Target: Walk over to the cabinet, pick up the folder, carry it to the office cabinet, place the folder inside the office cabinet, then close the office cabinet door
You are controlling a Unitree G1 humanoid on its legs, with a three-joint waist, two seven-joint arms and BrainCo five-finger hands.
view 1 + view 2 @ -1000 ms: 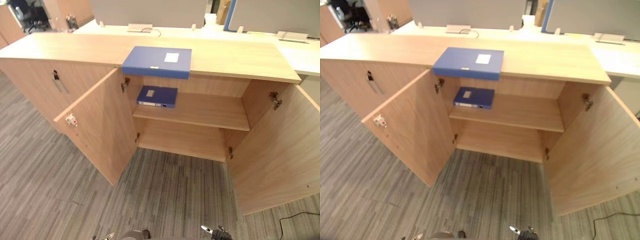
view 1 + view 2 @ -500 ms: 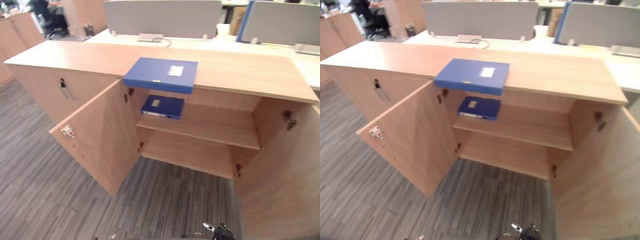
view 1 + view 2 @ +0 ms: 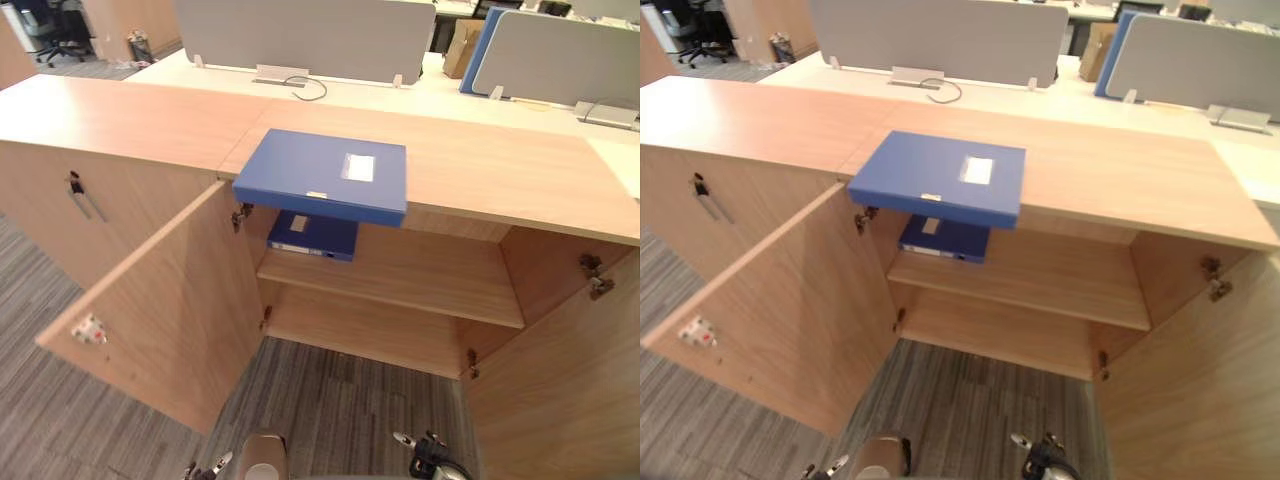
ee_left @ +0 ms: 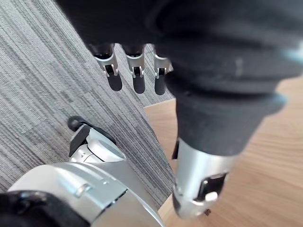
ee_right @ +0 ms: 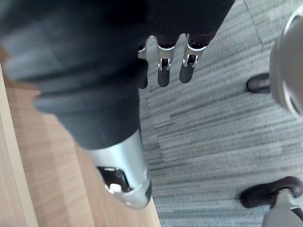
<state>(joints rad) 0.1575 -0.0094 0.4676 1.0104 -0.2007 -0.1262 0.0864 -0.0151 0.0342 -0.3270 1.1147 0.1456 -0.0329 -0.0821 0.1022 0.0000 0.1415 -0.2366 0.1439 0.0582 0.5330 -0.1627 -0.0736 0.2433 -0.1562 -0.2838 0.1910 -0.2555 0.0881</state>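
Observation:
A blue folder [image 3: 323, 174] with a white label lies flat on the wooden top of the office cabinet [image 3: 500, 170], its near edge jutting over the front. A second blue folder [image 3: 313, 236] lies on the upper shelf [image 3: 420, 280] inside, at its left end, partly hidden under the first. Both cabinet doors stand wide open, the left door [image 3: 160, 310] and the right door [image 3: 560, 380]. My left hand [image 4: 137, 75] hangs over the carpet with straight fingers and holds nothing. My right hand [image 5: 163, 66] hangs beside the wooden door panel, fingers straight and empty.
White desks [image 3: 420, 88] with grey partition screens [image 3: 300, 35] stand behind the cabinet. A neighbouring closed cabinet with a metal handle [image 3: 82, 196] adjoins on the left. Striped grey carpet [image 3: 330, 410] lies between the open doors.
The camera has come closer to the cabinet and shifted, so the cabinet looks larger. The folders and doors have not moved.

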